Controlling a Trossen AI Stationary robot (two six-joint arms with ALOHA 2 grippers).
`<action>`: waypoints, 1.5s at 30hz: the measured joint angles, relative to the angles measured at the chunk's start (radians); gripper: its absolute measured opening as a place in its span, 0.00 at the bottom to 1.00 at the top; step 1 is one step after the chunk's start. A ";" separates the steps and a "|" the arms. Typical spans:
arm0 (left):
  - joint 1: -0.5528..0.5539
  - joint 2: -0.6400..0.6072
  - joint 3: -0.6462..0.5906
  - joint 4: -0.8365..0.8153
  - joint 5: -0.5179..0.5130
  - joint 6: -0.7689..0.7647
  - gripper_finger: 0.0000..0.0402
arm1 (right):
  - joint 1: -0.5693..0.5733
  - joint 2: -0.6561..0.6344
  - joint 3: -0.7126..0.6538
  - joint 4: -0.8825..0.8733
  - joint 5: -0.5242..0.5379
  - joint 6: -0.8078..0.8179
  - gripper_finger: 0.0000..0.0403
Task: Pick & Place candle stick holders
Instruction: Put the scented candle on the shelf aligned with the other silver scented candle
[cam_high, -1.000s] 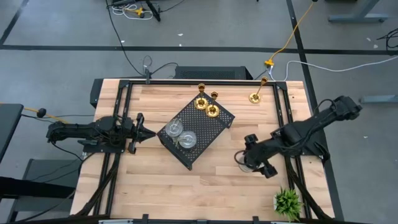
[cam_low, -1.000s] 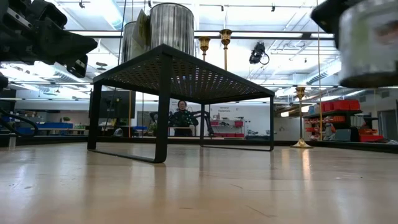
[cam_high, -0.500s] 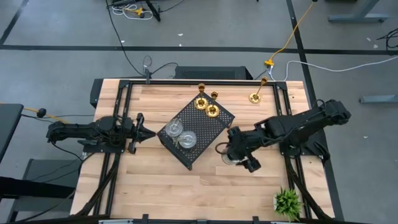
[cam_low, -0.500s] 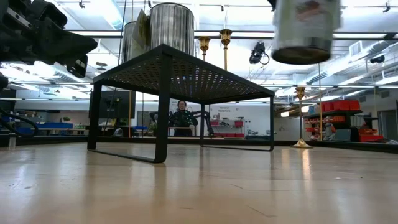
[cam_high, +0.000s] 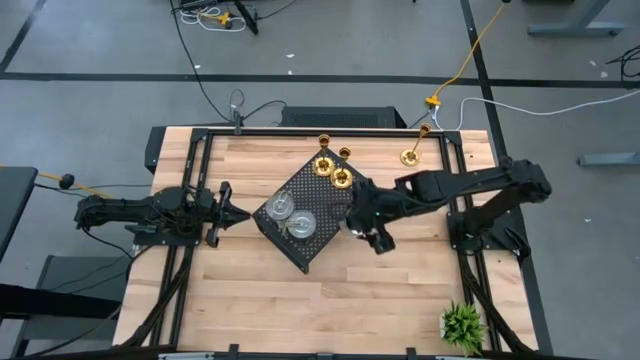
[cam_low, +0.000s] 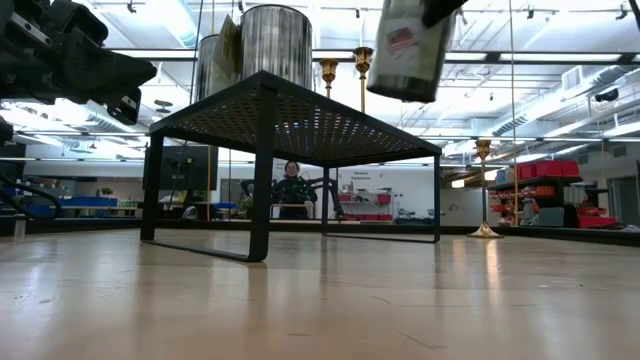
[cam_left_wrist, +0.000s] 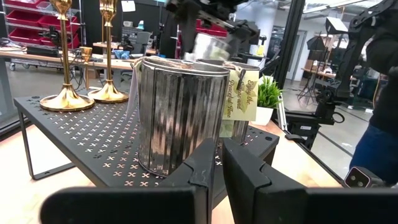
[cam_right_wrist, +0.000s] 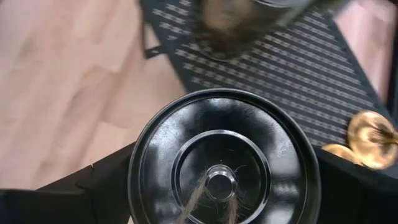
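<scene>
Worktop (cam_high: 250, 290) of pale wood, seen from above: we see our right gripper (cam_high: 362, 228) with jaws spread wide around a silver candle holder (cam_low: 410, 48), held in the air at the black perforated tray's (cam_high: 340, 210) edge. Two silver holders (cam_high: 290, 218) and two gold ones (cam_high: 333, 172) stand on the tray; a third gold holder (cam_high: 410, 156) stands apart. Our left gripper (cam_high: 228, 210) waits beside the tray, jaws pressed together

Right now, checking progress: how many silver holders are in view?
3. Two silver holders stand side by side at the left end of the black tray. The third holder is held in the right gripper, raised by the tray's right edge.
</scene>
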 joint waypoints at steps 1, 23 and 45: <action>0.000 0.000 0.000 0.000 0.000 0.000 0.10 | -0.011 0.003 0.000 0.001 0.006 0.000 0.91; 0.000 0.000 0.000 0.000 0.000 0.000 0.10 | -0.126 0.053 0.001 0.171 -0.015 -0.020 0.91; 0.000 0.000 0.000 0.000 0.000 0.000 0.10 | -0.159 0.111 0.001 0.201 -0.116 0.032 0.91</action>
